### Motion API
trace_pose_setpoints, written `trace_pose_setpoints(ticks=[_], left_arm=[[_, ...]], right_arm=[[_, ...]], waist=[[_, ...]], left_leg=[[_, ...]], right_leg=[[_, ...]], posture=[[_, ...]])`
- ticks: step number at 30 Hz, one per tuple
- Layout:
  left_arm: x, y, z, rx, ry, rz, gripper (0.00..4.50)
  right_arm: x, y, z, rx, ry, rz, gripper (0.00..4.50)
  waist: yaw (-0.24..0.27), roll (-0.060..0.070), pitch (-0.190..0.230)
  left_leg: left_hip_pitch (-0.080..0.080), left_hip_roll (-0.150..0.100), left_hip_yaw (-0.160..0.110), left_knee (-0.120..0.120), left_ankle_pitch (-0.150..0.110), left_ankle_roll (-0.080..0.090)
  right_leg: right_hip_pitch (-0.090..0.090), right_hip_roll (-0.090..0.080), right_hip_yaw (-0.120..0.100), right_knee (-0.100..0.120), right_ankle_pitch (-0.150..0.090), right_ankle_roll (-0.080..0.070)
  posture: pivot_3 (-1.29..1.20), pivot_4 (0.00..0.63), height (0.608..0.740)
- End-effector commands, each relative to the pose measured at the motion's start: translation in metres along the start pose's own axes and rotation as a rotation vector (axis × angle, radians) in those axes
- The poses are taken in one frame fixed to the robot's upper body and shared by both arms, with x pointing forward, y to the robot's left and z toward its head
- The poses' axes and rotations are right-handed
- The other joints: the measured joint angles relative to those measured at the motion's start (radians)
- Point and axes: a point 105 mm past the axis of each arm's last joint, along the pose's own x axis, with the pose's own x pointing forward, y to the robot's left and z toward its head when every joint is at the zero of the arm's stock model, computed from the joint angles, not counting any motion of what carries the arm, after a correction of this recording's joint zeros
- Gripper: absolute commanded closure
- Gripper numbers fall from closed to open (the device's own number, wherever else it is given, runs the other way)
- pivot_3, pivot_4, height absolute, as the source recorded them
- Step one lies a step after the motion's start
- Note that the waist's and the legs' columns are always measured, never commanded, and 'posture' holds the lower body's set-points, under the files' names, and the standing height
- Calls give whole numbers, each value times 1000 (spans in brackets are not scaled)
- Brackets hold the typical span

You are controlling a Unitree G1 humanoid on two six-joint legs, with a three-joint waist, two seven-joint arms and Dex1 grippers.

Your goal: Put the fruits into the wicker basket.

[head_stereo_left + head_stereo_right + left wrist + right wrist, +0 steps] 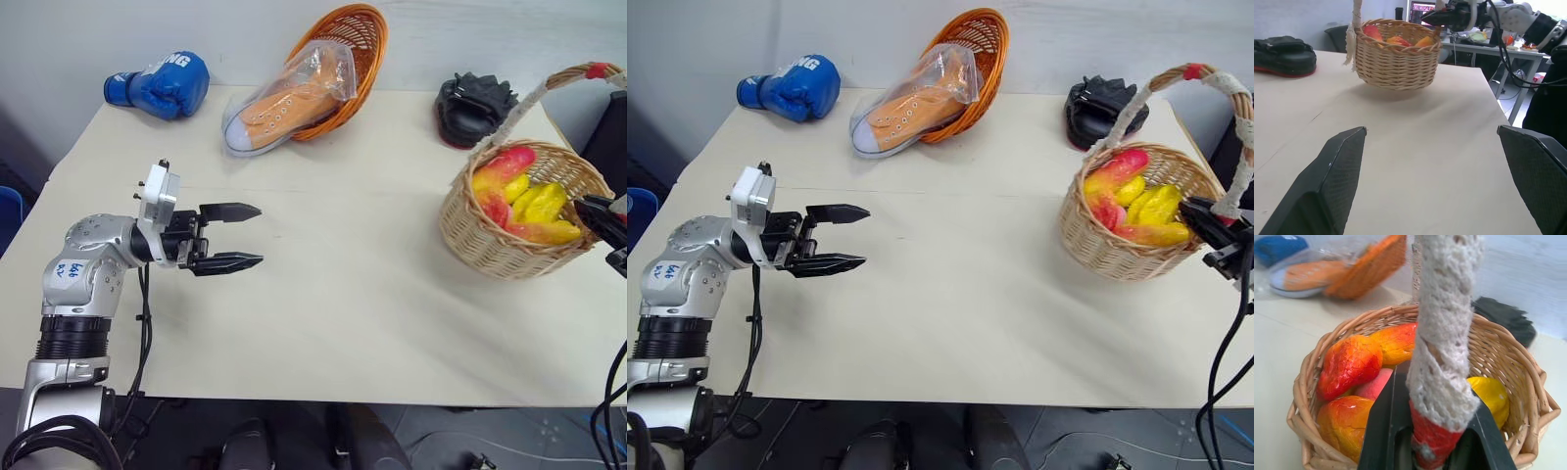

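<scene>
Setting: a pale tabletop (343, 294) seen from above, with a grey wall behind it.
Wicker basket: a small round tan wicker basket (485, 240) stands at the right edge of the frame, on the tabletop; its tall arched handle (1239, 147), wrapped in whitish cord with a red end at the top, rises over it.
Fruits: the fruits (519, 201) lie heaped inside the wicker basket; a red and yellow mango sits toward the upper left of the pile, yellow fruits in the middle, and an orange-yellow one along the lower right. In the right wrist view a pink peach (1378, 384) shows between red-orange fruits.
Right gripper: the right gripper (1205, 220) is at the far right of the frame, at the basket's rim; its black jaws are closed on the base of the handle, where the cord ends in red.
Left gripper: the left gripper (230, 237) hovers over the bare tabletop in the left half of the frame, well apart from the basket, pointing toward it; its jaws stand wide and hold nothing.
Top of the frame, left: a blue boxing glove (162, 83) lies on the tabletop.
Top of the frame, centre: an orange shoe in clear plastic (284, 103) leans out of a tipped orange basket (358, 49).
Top of the frame, right: a black padded item (470, 108) lies just behind the wicker basket.
</scene>
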Motion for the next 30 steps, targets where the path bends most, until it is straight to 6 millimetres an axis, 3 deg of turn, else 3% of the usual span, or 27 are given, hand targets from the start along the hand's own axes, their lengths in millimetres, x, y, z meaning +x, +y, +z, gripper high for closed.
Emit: trace_pose_setpoints(ticks=[1, 5, 9, 14, 16, 18, 21, 24, 26, 30], left_arm=[[-2, 1, 10, 50, -1, 9, 0], [-1, 0, 10, 53, 0, 17, 0], [-3, 1, 10, 52, 2, 37, 0], [-14, -2, 3, 32, 32, 97, 0], [-28, 1, 8, -6, 24, 179, 0], [-40, -6, 6, -21, 55, 224, 0], [-54, -21, -18, -51, 167, 259, 0], [-65, -24, -48, -6, 240, 350, 0], [-71, -19, -64, 57, 257, 437, 0], [-67, -32, -82, 125, 263, 494, 0]], right_arm=[[5, -15, -4, -16, -27, -53, 4337], [11, -13, -21, 48, 0, -37, 4337], [4, -10, -15, 48, -30, -22, 2987], [-32, -9, -4, -89, 61, -10, 1297], [-51, 3, -6, -201, 161, 74, 569], [-66, 19, -3, -272, 182, 135, 17], [-85, 67, -19, -282, 241, 336, 17], [-90, 112, -43, -264, 233, 521, 17], [-80, 133, -54, -231, 190, 574, 17], [-34, 180, -62, -163, 30, 654, 17]], waist=[[-1, 3, 2], [-4, 6, 3], [-5, 6, 3], [3, 10, 4], [6, 11, 4], [6, 10, 4], [-1, 9, 3], [-7, 9, 3], [-8, 9, 4], [-22, 4, 1]], left_leg=[[0, 0, 0, 0, 0, 0], [0, 0, 0, 1, 0, 0], [0, 0, 0, 1, 0, 0], [-1, 0, 0, 0, 0, 0], [0, 0, 0, -1, 0, 0], [0, 0, -1, -2, 0, 0], [4, 0, -1, -4, 1, -1], [17, 1, -2, -10, -2, -2], [18, 1, -3, -9, -3, 0], [17, 1, -2, -7, -5, 6]], right_leg=[[0, 0, 0, 0, 0, 0], [0, -1, 1, 1, 0, 0], [0, -1, 1, 2, 0, 0], [0, -2, 1, 1, -1, 1], [0, -2, 1, 0, -1, 2], [0, -1, 1, 0, -1, 2], [3, -1, 0, -1, -1, 2], [19, -1, -2, -9, -1, 1], [22, -2, -3, -13, -1, 1], [21, -4, -3, -13, 2, -1]], posture=[[0, 150, 740], [0, 150, 740], [0, 150, 740], [0, 150, 740], [0, 150, 740], [0, 150, 740], [0, 150, 740], [0, 150, 740], [0, 150, 740], [0, 150, 740]])
